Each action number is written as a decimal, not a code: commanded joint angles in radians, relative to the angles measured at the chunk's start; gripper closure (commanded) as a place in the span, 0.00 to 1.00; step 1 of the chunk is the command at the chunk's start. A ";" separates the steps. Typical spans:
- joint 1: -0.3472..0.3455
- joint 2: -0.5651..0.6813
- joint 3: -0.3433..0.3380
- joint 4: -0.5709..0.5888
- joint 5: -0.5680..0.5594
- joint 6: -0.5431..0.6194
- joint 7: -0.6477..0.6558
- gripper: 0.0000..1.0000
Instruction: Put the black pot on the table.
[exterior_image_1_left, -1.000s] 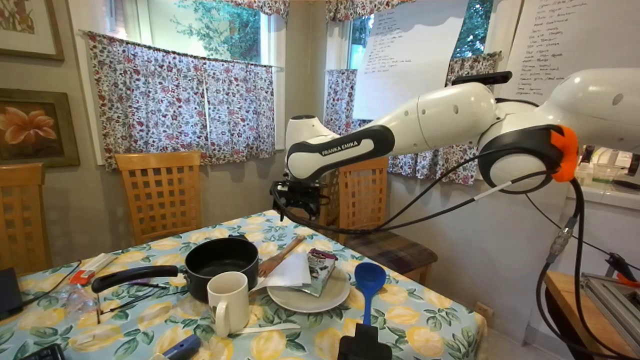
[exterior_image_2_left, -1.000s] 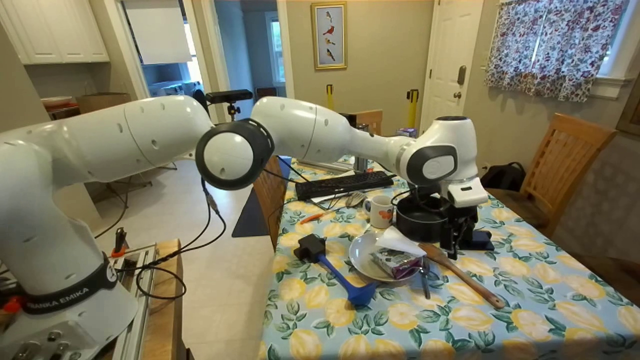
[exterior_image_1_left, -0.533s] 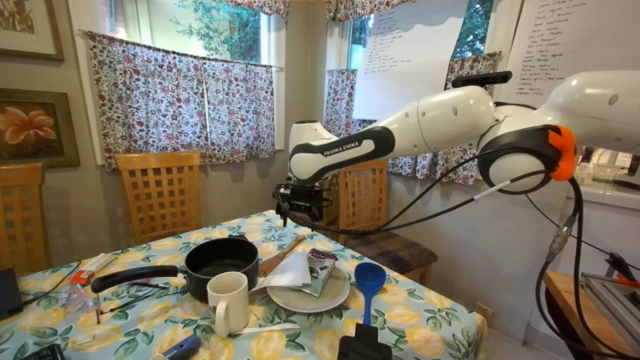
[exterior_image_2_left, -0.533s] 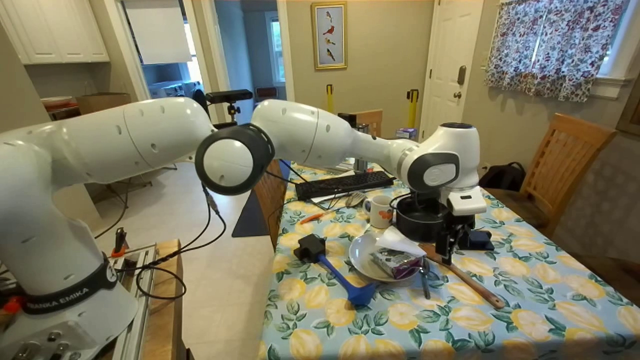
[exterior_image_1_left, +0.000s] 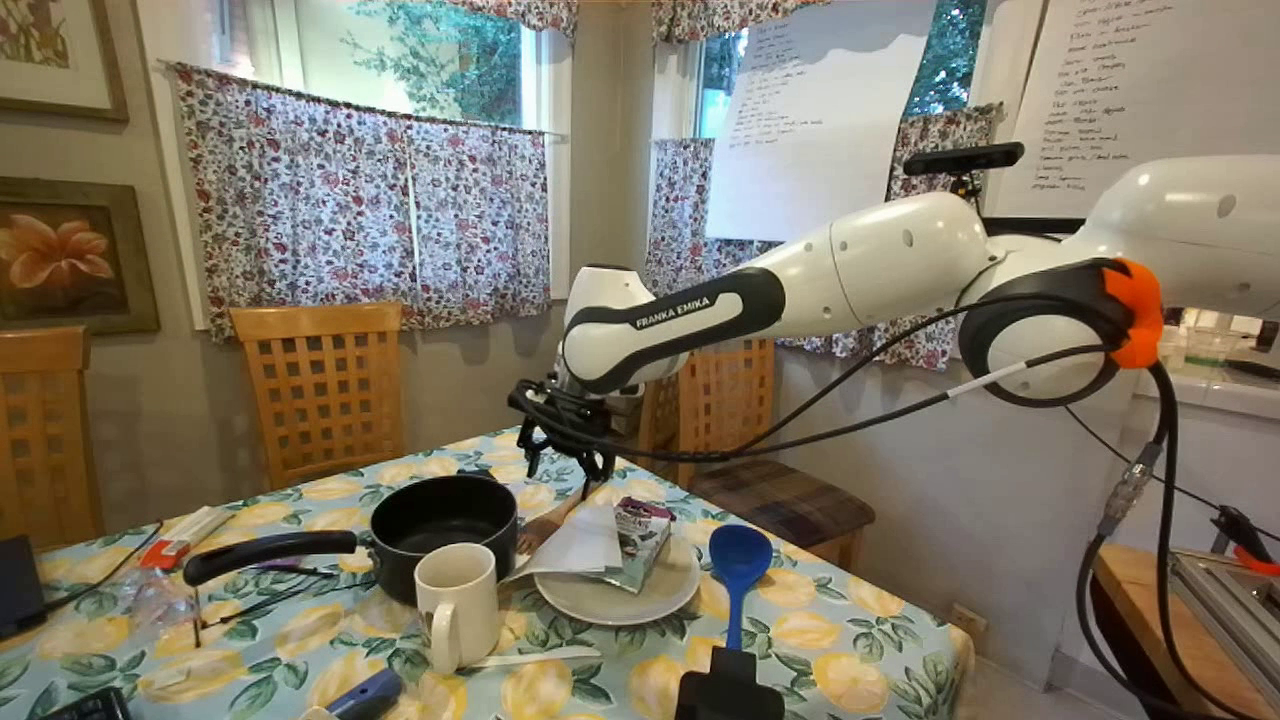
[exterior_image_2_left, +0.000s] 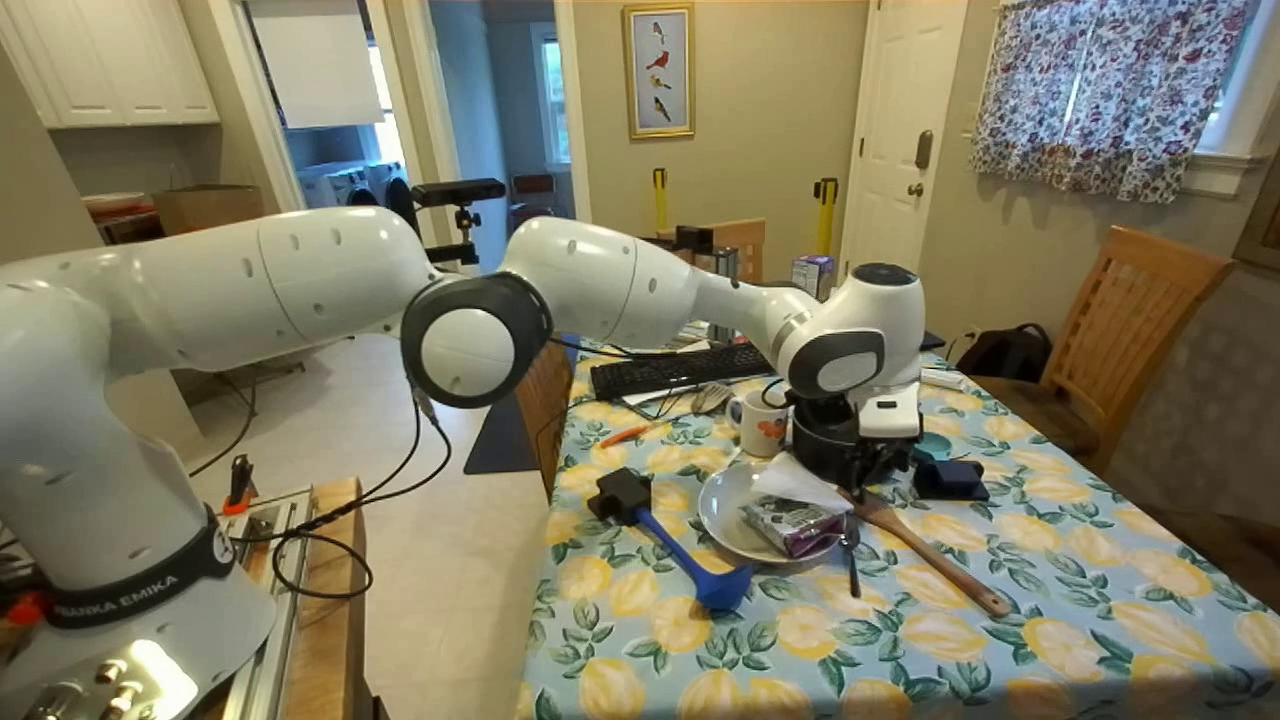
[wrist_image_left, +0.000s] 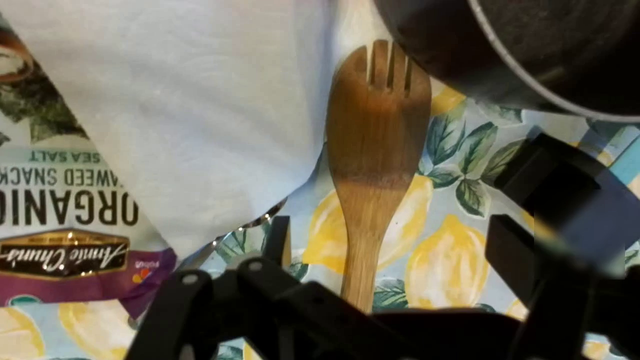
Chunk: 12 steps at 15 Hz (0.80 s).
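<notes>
Spread wide is the dining table (exterior_image_1_left: 830, 650), clothed in lemon-printed pale blue, and over it, in an exterior view, the white robot arm (exterior_image_1_left: 890, 250) is stretched from the right! At left there, the deep, round black pot (exterior_image_1_left: 445, 520) is seated upright on the table, its long handle (exterior_image_1_left: 270, 548) pointed left. Right of it, the round white plate (exterior_image_1_left: 620, 610) is set. And the black gripper (exterior_image_1_left: 562, 472): held above the table, fingers (wrist_image_left: 277, 240) parted wide, nothing gripped, the slotted wooden spatula (wrist_image_left: 375, 140) framed between them in the wrist view. Farther right, the blue ladle (exterior_image_1_left: 740, 555) is laid. Near, just beside the pot, the white cylindrical mug (exterior_image_1_left: 470, 600) is parked. On the plate, the printed snack packet (exterior_image_1_left: 642, 545) is partly covered by a white paper-like sheet (wrist_image_left: 200, 110).
</notes>
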 joint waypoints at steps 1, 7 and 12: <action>-0.028 0.030 0.019 0.038 0.028 0.046 0.072 0.00; -0.095 0.044 0.119 0.115 -0.096 -0.097 0.035 0.00; -0.102 0.074 0.157 0.153 -0.145 -0.211 -0.076 0.00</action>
